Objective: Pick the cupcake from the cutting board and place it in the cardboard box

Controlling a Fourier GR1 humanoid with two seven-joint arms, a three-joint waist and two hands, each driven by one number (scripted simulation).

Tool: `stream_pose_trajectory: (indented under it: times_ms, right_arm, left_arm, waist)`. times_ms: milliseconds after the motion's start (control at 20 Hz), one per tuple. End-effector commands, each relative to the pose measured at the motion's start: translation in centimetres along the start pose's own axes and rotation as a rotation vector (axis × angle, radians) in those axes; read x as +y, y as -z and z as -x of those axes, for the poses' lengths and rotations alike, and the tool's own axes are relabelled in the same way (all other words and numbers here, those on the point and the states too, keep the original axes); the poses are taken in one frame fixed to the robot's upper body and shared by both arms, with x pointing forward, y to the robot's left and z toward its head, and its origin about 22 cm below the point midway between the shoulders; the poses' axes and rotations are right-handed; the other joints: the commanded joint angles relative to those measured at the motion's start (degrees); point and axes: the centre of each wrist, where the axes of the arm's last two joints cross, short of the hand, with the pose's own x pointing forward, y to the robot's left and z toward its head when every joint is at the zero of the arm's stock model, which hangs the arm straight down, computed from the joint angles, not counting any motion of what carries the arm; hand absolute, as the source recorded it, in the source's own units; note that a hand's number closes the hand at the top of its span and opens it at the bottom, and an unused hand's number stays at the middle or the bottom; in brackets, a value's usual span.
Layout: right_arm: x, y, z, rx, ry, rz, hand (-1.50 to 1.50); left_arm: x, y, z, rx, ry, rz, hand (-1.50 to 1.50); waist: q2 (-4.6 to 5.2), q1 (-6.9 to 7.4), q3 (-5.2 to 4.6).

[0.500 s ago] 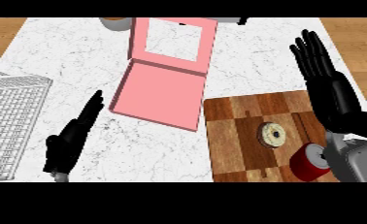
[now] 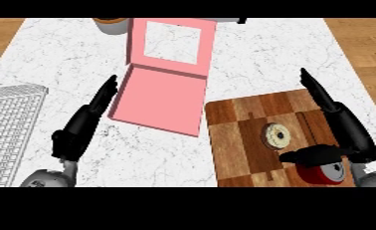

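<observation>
A white marble counter carries everything here. A pink box lies open near the counter's middle, its tray toward the front and its lid folded back toward the far edge; the lid has a square window through which the marble shows. At the counter's front right corner sits a wooden cutting board of light and dark blocks, its left edge just beside the box's front right corner.

The cupcake stands on the board, about midway across it, seen from above as a pale round top with a darker ring. It is not in the box. A red cylinder with a grey end rests at the board's front right corner.

The right hand lies over the right side of the board, fingers straight and pointing toward the far edge, thumb stretched left across the red cylinder and ending close to the cupcake. The hand is open and grips nothing.

The left hand is over the marble left of the box, fingers straight and slanting toward the box's left edge, also open and holding nothing.

A white wire rack sits at the counter's left edge. At the far edge, a grey cup with a brown top is partly cut off from view.
</observation>
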Motion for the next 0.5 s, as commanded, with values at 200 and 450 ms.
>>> stream_pose_trajectory:
  times_ms: [200, 450]
  right_arm:
    - [-1.6, -6.0, 2.7, -0.172, -0.662, -0.167, -1.50]
    - [-1.9, -8.8, -2.0, -0.172, -0.780, -0.118, -1.50]
  left_arm:
    - [-1.5, 1.5, -0.9, -0.033, -0.019, 0.045, 0.00]
    - [0.1, 1.7, -1.4, -0.038, 0.009, 0.056, 0.00]
  waist:
    - [0.32, -0.05, 0.04]
    - [0.25, 0.73, -0.08]
